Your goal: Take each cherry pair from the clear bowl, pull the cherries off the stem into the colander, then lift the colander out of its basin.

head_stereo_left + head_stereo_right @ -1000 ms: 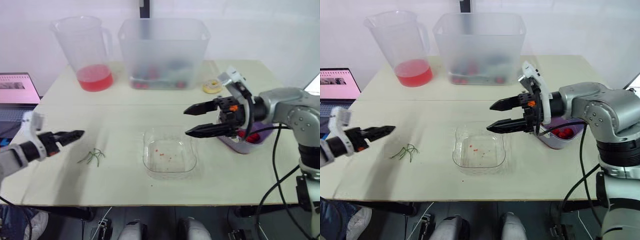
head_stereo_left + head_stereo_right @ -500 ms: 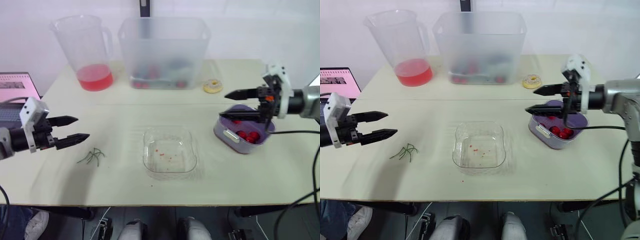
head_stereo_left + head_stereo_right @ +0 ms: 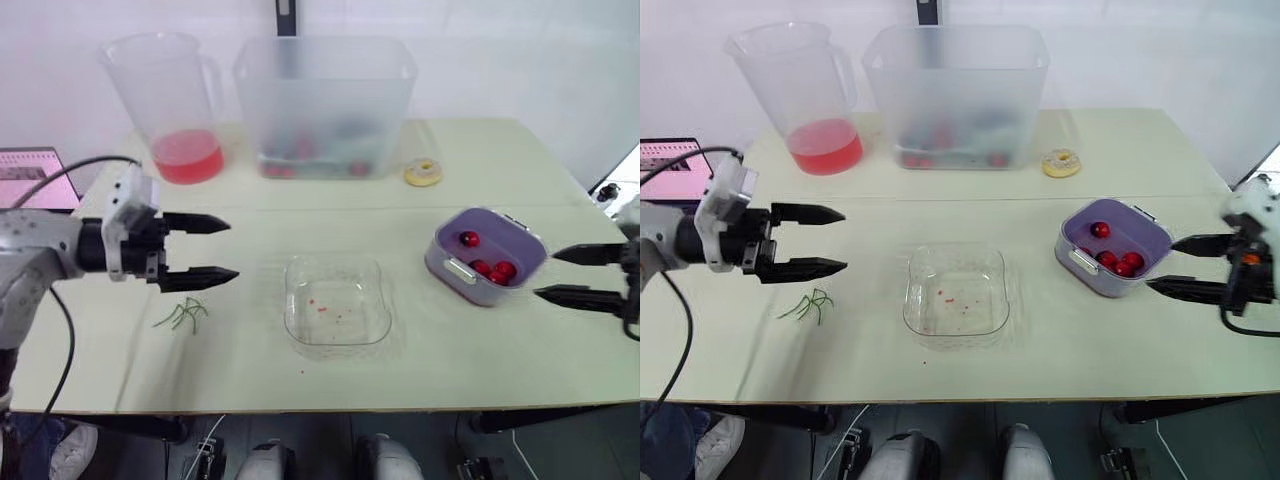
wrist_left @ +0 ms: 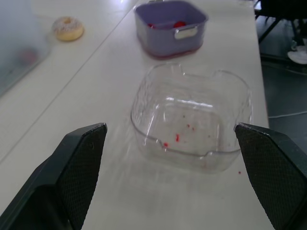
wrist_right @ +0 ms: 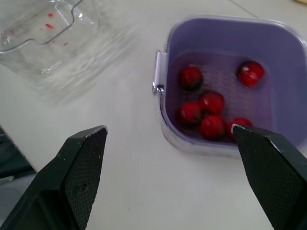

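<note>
The pale worktop [image 3: 480, 350] carries everything. At its back stand a big frosted tub [image 3: 325, 105] and a pitcher [image 3: 165, 100] with red liquid in the bottom, and a laptop [image 3: 35, 165] shows at the left edge.

The clear bowl [image 3: 337, 310] sits mid-worktop, holding only red specks and no cherry pairs, so the stemming looks finished and the lift is what is left. To its right the purple colander [image 3: 487, 255] sits nested in its basin [image 3: 470, 290]. The two are hard to tell apart from above. It holds loose cherries [image 5: 206, 112], and one handle tab faces the bowl while another sits at the far right corner.

The right pincer [image 3: 546, 274] hovers at the worktop's right edge, wide open and empty. The colander lies just beside its tips, ahead and towards the robot's left, so this arm is clearly the nearer one. The tabs run on a diagonal across its line of approach, so I judge it must turn or shift to catch a rim or tab.

The left pincer [image 3: 232, 249], also wide and empty, points at the bowl from well apart, above a small heap of green stems [image 3: 183, 313]. A doughnut [image 3: 423, 173] lies near the tub
</note>
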Action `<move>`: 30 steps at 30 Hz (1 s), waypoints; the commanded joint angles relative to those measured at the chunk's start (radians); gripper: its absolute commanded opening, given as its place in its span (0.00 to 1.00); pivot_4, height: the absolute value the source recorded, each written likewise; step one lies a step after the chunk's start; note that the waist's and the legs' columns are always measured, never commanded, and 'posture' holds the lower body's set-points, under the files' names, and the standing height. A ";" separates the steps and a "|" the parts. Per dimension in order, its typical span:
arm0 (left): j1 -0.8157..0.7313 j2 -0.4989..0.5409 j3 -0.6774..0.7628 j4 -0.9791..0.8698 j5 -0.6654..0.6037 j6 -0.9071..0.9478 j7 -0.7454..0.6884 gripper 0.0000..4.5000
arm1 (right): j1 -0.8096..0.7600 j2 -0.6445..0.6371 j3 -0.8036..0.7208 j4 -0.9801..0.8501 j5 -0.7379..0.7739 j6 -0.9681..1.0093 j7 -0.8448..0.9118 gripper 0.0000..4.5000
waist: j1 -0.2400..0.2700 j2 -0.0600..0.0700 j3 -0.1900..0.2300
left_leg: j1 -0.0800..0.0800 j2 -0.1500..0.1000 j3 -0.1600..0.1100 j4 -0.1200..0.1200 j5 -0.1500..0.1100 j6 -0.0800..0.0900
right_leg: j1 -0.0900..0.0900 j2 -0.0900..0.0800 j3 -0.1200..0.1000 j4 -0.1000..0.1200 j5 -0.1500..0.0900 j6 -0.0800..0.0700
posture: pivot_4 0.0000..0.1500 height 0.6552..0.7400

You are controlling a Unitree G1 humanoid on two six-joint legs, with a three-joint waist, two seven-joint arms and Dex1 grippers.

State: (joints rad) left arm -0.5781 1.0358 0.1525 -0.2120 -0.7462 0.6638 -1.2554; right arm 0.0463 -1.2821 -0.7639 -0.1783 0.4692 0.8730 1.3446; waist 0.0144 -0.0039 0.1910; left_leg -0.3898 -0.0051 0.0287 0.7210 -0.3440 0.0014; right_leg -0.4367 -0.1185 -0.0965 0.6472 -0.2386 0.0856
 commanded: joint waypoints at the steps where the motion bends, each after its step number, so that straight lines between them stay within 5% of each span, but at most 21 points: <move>1: -0.075 -0.036 -0.022 0.023 -0.025 0.026 -0.007 0.99 | 0.134 0.037 -0.147 -0.020 -0.092 -0.060 0.045 1.00 | 0.005 0.000 0.000 | 0.000 0.000 -0.001 0.000 0.000 0.000 | 0.002 0.000 0.000 0.000 0.000 0.000 | 1.00 0.39; 7: -0.143 -0.080 -0.080 0.132 0.075 -0.040 -0.027 0.99 | 0.078 0.011 -0.056 -0.127 -0.076 -0.028 -0.081 1.00 | -0.015 0.000 0.000 | 0.004 0.000 0.000 0.001 0.000 0.000 | 0.003 0.001 0.001 0.001 0.000 0.000 | 1.00 0.39; 16: -0.108 -0.199 -0.051 0.085 0.134 -0.075 0.138 0.99 | -0.525 -0.050 0.604 -0.194 -0.046 0.152 -0.322 1.00 | -0.022 -0.001 0.000 | 0.000 0.000 -0.001 0.001 0.000 0.000 | 0.000 0.000 0.001 0.000 0.000 0.000 | 1.00 0.39; 20: -0.038 -0.209 -0.031 0.019 0.150 -0.069 0.206 0.99 | -0.834 0.056 0.868 -0.075 -0.092 0.317 -0.362 1.00 | -0.024 -0.001 0.000 | -0.002 -0.001 -0.001 0.002 0.000 0.000 | -0.001 -0.001 0.001 0.000 0.000 0.000 | 1.00 0.39; 30: 0.034 -0.223 0.011 -0.029 0.123 -0.044 0.300 0.99 | -0.959 0.183 1.114 0.070 -0.197 0.407 -0.435 1.00 | -0.001 -0.001 0.000 | -0.003 -0.001 -0.001 0.003 0.000 0.000 | -0.002 -0.001 0.000 0.001 0.000 0.000 | 1.00 0.39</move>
State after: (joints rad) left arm -0.5379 0.8111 0.1222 -0.2033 -0.6025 0.6148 -0.9719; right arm -0.8978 -1.0988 0.3577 -0.1203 0.3054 1.2771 0.9338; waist 0.0137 -0.0047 0.1913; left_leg -0.3931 -0.0061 0.0271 0.7248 -0.3440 0.0015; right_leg -0.4385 -0.1193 -0.0964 0.6482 -0.2386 0.0856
